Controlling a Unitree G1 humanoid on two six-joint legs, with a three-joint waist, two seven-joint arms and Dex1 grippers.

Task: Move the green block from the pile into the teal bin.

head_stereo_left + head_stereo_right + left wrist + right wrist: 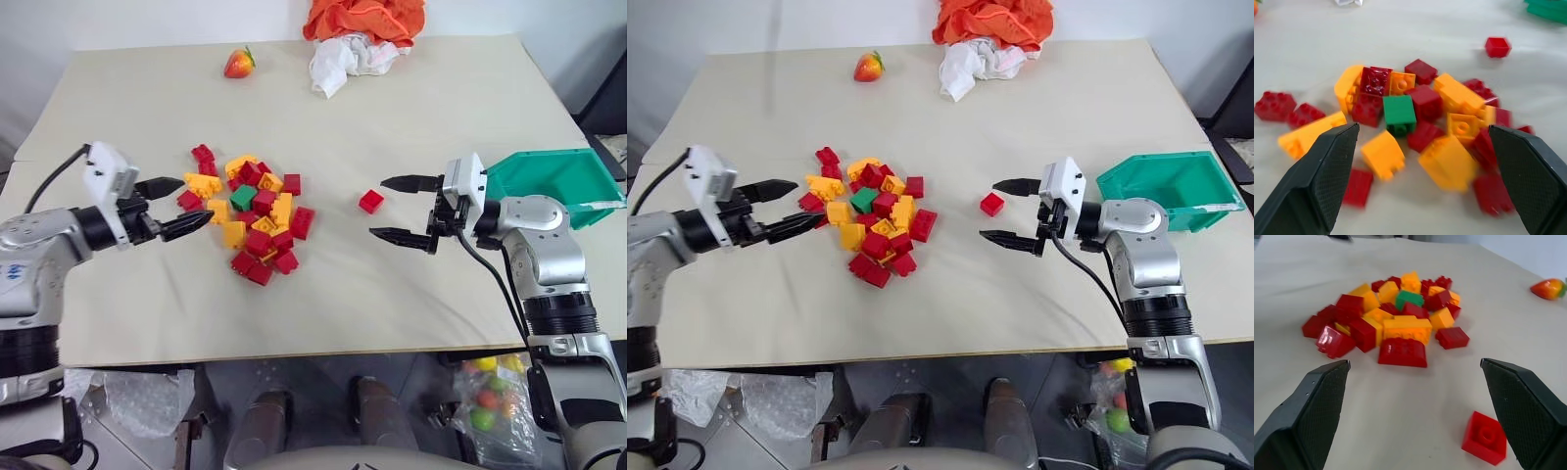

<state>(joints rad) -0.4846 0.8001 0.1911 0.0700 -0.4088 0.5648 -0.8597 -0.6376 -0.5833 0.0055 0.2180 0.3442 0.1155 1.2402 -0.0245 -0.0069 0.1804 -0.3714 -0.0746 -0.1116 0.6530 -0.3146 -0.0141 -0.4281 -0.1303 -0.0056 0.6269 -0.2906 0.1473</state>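
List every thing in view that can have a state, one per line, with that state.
green block: in the pile, not held.
pile: loose heap on the table.
teal bin: open top, upright, no brick visible inside.
lone red brick: on the table, apart from the pile.
left hand: open, empty, beside the pile.
right hand: open, empty, near the lone red brick.
strawberry toy: lying at the far side.
orange and white cloth: crumpled.
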